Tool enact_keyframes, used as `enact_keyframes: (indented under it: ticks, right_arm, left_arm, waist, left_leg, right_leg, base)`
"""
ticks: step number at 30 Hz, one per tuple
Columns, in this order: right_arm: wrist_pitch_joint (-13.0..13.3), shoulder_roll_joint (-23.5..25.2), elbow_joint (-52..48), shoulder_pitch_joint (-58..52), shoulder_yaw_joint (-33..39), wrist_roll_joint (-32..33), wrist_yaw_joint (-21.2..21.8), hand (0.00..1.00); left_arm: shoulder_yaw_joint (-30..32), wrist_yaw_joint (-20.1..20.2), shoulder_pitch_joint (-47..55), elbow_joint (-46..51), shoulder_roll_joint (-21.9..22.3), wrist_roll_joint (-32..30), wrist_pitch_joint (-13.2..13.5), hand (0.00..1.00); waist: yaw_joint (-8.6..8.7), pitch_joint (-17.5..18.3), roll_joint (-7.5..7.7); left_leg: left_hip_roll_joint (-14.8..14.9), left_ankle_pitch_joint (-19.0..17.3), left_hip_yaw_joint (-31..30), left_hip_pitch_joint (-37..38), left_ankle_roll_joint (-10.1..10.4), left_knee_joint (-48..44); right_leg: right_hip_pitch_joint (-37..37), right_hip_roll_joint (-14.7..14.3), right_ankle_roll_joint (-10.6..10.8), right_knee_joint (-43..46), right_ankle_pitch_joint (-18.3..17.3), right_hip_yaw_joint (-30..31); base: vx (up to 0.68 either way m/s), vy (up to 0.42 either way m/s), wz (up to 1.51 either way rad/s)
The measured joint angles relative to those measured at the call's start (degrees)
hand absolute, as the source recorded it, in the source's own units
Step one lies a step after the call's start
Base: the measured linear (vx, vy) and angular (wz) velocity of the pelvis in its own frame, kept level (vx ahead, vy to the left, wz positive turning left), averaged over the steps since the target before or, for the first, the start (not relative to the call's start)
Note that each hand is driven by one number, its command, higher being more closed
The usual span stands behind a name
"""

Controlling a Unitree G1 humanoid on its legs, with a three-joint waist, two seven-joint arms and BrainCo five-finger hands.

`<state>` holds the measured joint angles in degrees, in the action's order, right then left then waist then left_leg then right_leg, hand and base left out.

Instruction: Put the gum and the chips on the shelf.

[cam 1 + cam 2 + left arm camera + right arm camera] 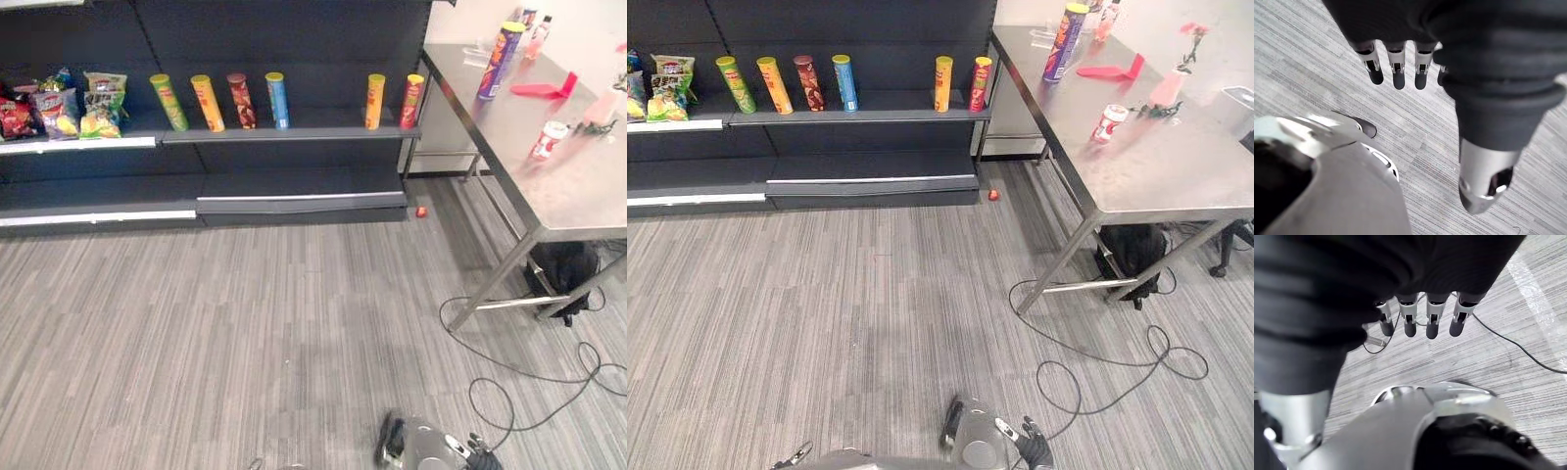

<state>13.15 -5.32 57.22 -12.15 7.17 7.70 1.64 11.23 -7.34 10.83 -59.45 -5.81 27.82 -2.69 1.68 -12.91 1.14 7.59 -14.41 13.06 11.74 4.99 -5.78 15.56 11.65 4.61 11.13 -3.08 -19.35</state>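
A tall purple chips can [500, 61] with a yellow lid stands at the far end of the steel table [588, 196] on the right. Nearer on that table stands a small red-and-white gum tub [549, 140]. The dark shelf [294, 127] at the back carries several upright chips cans. My left hand [1396, 73] hangs over the grey floor with straight fingers and holds nothing. My right hand [1432, 320] hangs the same way over the floor, open and empty. Both hands are far from the table and the shelf.
Snack bags [59, 108] sit on the shelf's left part. A small red thing [421, 211] lies on the floor by the shelf's right end. On the table are a red flat piece [544, 90] and bottles [537, 29]. A black bag [563, 269] sits under the table.
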Motion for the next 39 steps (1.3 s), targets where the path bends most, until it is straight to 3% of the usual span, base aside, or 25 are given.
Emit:
enact_keyframes:
  ticks: [1, 2, 3, 4, 8, 10, 11, 13, 14, 15, 16, 18, 19, 22, 23, 24, 26, 27, 30, 32, 33, 35, 38, 39]
  right_arm:
    - [0.0, 1.2, 0.0, -0.6, 1.7, 0.0, -0.1, 0.0]
    - [-0.2, 1.1, -0.1, -0.6, 2.3, 0.0, -0.3, 0.0]
    - [-0.6, 0.4, -0.3, -0.8, 3.2, -0.1, -0.6, 0.0]
    - [-1.1, -0.5, -0.9, -0.7, 3.3, -0.1, -1.2, 0.0]
    - [-3.2, -1.0, -1.3, -0.1, 3.3, -0.5, -1.5, 0.0]
    - [-4.0, -1.5, -0.9, 0.1, 3.1, -0.9, -1.3, 0.0]
    - [-4.2, -1.7, -0.8, 0.2, 3.0, -0.9, -1.2, 0.0]
    - [-4.8, -1.9, -0.5, 0.1, 1.6, -0.9, -1.1, 0.0]
    - [-5.0, -2.1, -0.4, 0.1, 1.3, -0.9, -1.1, 0.0]
    - [-5.6, -2.2, 0.1, 0.8, 1.4, -0.9, -1.1, 0.0]
    - [-5.7, -2.2, 0.3, 1.2, 1.4, -0.8, -1.2, 0.0]
    - [-5.5, -2.5, 1.7, 2.8, 1.4, -0.8, -1.1, 0.0]
    - [-5.4, -2.6, 2.2, 3.7, 1.4, -0.8, -1.1, 0.0]
    - [-4.3, -2.0, 2.1, 6.1, 1.7, -0.9, -1.0, 0.0]
    - [-3.9, -1.7, 2.0, 6.0, 2.2, -0.9, -0.8, 0.0]
    - [-3.7, -2.0, 1.6, 5.5, 2.6, -0.7, -0.6, 0.0]
    - [-3.8, -3.0, 1.9, 4.2, 2.4, -0.8, -0.8, 0.0]
    - [-3.8, -2.8, 1.8, 3.5, 1.2, -0.8, -0.7, 0.0]
    - [-3.9, -1.0, 1.9, 2.4, 1.0, -0.9, -0.9, 0.0]
    - [-4.0, -1.1, 1.9, 2.1, 1.5, -1.1, -0.9, 0.0]
    - [-4.0, -1.4, 2.0, 2.1, 1.4, -1.2, -1.0, 0.0]
    - [-4.0, -1.7, 2.1, 1.7, 1.6, -1.2, -1.4, 0.0]
    - [-4.0, -1.5, 2.1, 0.8, 1.5, -1.1, -2.0, 0.0]
    - [-4.2, -1.2, 2.1, 0.1, 1.4, -1.1, -2.3, 0.0]
  left_arm:
    - [0.8, 0.9, 0.1, -0.2, 0.0, 0.0, 0.0, 0.0]
    - [1.3, 1.2, -0.1, -0.5, 0.2, -0.1, 0.0, 0.0]
    - [2.6, 1.5, -0.4, -1.4, 1.8, -0.7, 0.0, 0.0]
    - [2.7, 1.5, -0.5, -1.4, 2.8, -1.6, 0.1, 0.0]
    - [2.8, 1.5, -0.7, -1.4, 3.6, -1.9, 0.0, 0.0]
    - [3.2, 1.6, -0.6, -1.5, 3.8, -2.3, -0.4, 0.0]
    - [3.4, 1.8, -0.5, -1.5, 3.8, -2.6, -0.4, 0.0]
    - [4.3, 2.4, -0.1, -1.6, 3.6, -4.0, -0.2, 0.0]
    - [4.6, 2.6, 0.2, -1.6, 3.5, -4.0, -0.1, 0.0]
    - [5.6, 2.8, 0.2, -1.6, 3.7, -3.9, 0.2, 0.0]
    - [6.5, 2.9, 0.2, -1.4, 4.0, -3.7, 0.7, 0.0]
    - [6.6, 2.8, 0.5, -1.2, 4.1, -2.7, 1.3, 0.0]
    - [6.6, 2.7, 0.7, -1.1, 4.1, -2.0, 1.4, 0.0]
    - [5.7, 2.5, 0.6, -0.9, 3.7, -1.0, 1.4, 0.0]
    - [5.3, 2.5, 0.8, -0.9, 3.6, -0.9, 1.4, 0.0]
    - [5.0, 2.4, 1.0, -1.0, 4.1, -0.7, 1.4, 0.0]
    - [4.8, 2.6, 1.0, -0.9, 4.6, 0.6, 1.4, 0.0]
    - [4.8, 2.9, 1.0, -0.6, 4.0, 0.8, 1.8, 0.0]
    - [4.4, 3.3, 0.9, 0.0, 2.4, 1.1, 2.0, 0.0]
    - [3.4, 3.3, 0.9, -0.3, 2.5, 1.2, 2.1, 0.0]
    - [2.6, 3.4, 1.0, -0.9, 2.8, 1.2, 2.1, 0.0]
    - [2.4, 3.3, 1.4, -1.7, 3.1, 1.2, 1.9, 0.0]
    - [1.7, 3.2, 1.4, -2.1, 2.3, 0.7, 1.3, 0.0]
    - [1.2, 3.2, 1.3, -2.2, 1.9, -0.2, 1.3, 0.0]
  waist:
    - [-0.1, -0.5, 0.54]
    - [-0.06, -0.7, 0.24]
    - [0.09, -0.7, -1.51]
    - [0.06, -0.7, -3.21]
    - [-0.15, -0.4, -4.08]
    - [-0.14, 0.2, -4.85]
    - [-0.12, 0.4, -4.92]
    - [-0.15, 1.3, -4.17]
    - [-0.14, 1.7, -4.14]
    - [-0.2, 1.8, -4.29]
    - [-0.34, 1.7, -3.93]
    - [-0.51, 1.6, -3.37]
    - [-0.62, 1.5, -3.22]
    - [-0.86, 1.4, -2.78]
    - [-0.75, 1.4, -2.76]
    - [-0.11, 1.2, -4.26]
    - [-0.26, 0.8, -5.26]
    - [-0.48, 0.5, -4.16]
    - [-0.35, -0.3, -1.38]
    - [-0.35, -0.4, -1.36]
    - [-0.5, -0.8, -2.52]
    - [-0.32, -0.3, -3.02]
    - [-0.03, 0.6, -2.77]
    - [-0.13, 0.8, -2.35]
  left_leg:
    - [0.0, -2.0, -0.6, 2.5, 2.0, 0.1]
    - [0.5, -3.0, -0.8, 4.1, 2.4, 0.1]
    - [2.6, -3.3, -1.0, 5.6, 2.4, -0.1]
    - [3.9, -2.3, -0.9, 5.9, 2.2, -1.0]
    - [6.0, 4.1, -0.6, 5.8, 2.4, -7.3]
    - [8.8, 8.9, -1.3, 3.1, 6.0, -18.2]
    - [9.7, 10.7, -1.3, 1.7, 6.5, -21.5]
    - [13.1, 24.1, -1.4, -4.2, 7.6, -33.7]
    - [14.0, 23.6, -1.3, -6.2, 8.8, -37.4]
    - [15.2, 15.3, -0.1, -10.8, 8.9, -45.8]
    - [14.9, 9.5, 3.3, -13.1, 7.7, -48.1]
    - [12.9, 4.0, 8.7, -14.7, 4.5, -43.1]
    - [11.8, 3.1, 9.9, -15.3, 3.9, -40.1]
    - [6.3, 4.6, 10.0, -17.6, 2.8, -17.3]
    - [5.1, 9.3, 8.0, -17.5, 2.3, -6.7]
    - [6.1, 11.2, 6.2, -17.5, 2.0, 1.0]
    - [6.6, 16.7, 7.1, -16.9, 2.9, -1.0]
    - [6.3, 16.3, 7.8, -16.9, 2.7, -2.5]
    - [3.3, 12.8, 8.4, -15.6, 2.0, -4.9]
    - [3.0, 9.0, 7.6, -15.6, 1.9, -9.3]
    - [1.8, 5.2, 3.5, -15.6, 2.0, -13.2]
    - [0.3, 2.6, -1.3, -15.3, 1.8, -16.3]
    - [0.1, 2.6, -4.0, -15.1, 1.7, -20.7]
    - [-0.1, 1.5, -4.7, -14.9, 2.1, -21.4]
  right_leg:
    - [-1.0, 0.6, 1.5, -4.6, 4.9, 2.1]
    - [-1.5, 0.3, 1.4, -2.8, 7.8, 2.4]
    - [-0.7, -0.8, 0.4, 2.4, 7.5, 2.1]
    - [-0.4, -1.6, -2.4, 5.9, 4.6, 1.3]
    - [-3.1, -3.0, -2.9, 9.0, -1.5, 0.3]
    - [-7.4, -4.7, -3.2, 7.5, -3.4, -0.3]
    - [-8.5, -5.1, -3.4, 7.0, -3.7, -0.5]
    - [-14.2, -7.0, -3.6, 1.1, -4.1, -0.5]
    - [-15.4, -7.2, -3.8, -0.6, -4.0, -0.7]
    - [-17.9, -7.4, -4.7, -3.0, -3.5, -0.6]
    - [-20.8, -6.9, -4.7, -5.1, -3.3, -0.4]
    - [-24.3, -5.3, -3.7, -6.7, -2.6, 0.1]
    - [-25.0, -4.7, -3.7, -7.1, -2.6, 0.8]
    - [-26.1, -1.0, -1.9, -7.2, -2.6, 2.5]
    - [-26.8, 0.4, 0.5, -7.4, -3.7, 2.6]
    - [-28.2, 0.2, 3.5, -8.0, -5.1, 2.9]
    - [-30.1, 0.5, 5.1, -6.5, -6.2, 3.4]
    - [-28.8, 0.7, 3.4, -1.0, -8.0, 2.9]
    - [-28.8, 3.2, 2.4, 1.9, -9.6, 2.8]
    - [-29.4, 3.9, 2.5, 2.0, -9.7, 3.9]
    - [-30.6, 3.8, 2.6, 1.9, -9.8, 4.6]
    - [-30.9, 3.5, 2.6, 2.1, -9.8, 6.5]
    - [-30.6, 3.8, 2.7, 4.5, -9.7, 9.9]
    - [-29.0, 4.0, 2.7, 9.6, -9.6, 11.2]
  base:
    - [0.52, -0.301, 0.31]
    - [0.63, -0.361, 0.32]
    - [0.52, -0.276, 0.23]
    - [0.5, -0.272, 0.21]
    - [0.42, -0.241, 0.01]
    - [0.33, -0.131, -0.09]
    - [0.33, -0.076, -0.07]
    - [0.45, -0.051, -0.03]
    - [0.45, -0.037, 0.03]
    - [0.36, -0.013, 0.04]
    - [0.36, -0.003, 0.03]
    - [0.31, 0.063, -0.1]
    - [0.31, 0.14, -0.38]
    - [0.27, 0.227, -0.53]
    - [0.29, 0.39, -0.38]
    - [0.3, 0.401, -0.32]
    - [0.33, 0.286, -0.21]
    - [0.3, 0.141, -0.19]
    - [0.22, 0.065, -0.09]
    - [0.22, 0.106, -0.35]
    - [0.19, 0.113, -0.54]
    - [0.22, 0.111, -0.63]
    - [0.19, 0.021, -0.46]
    - [0.13, 0.04, -0.38]
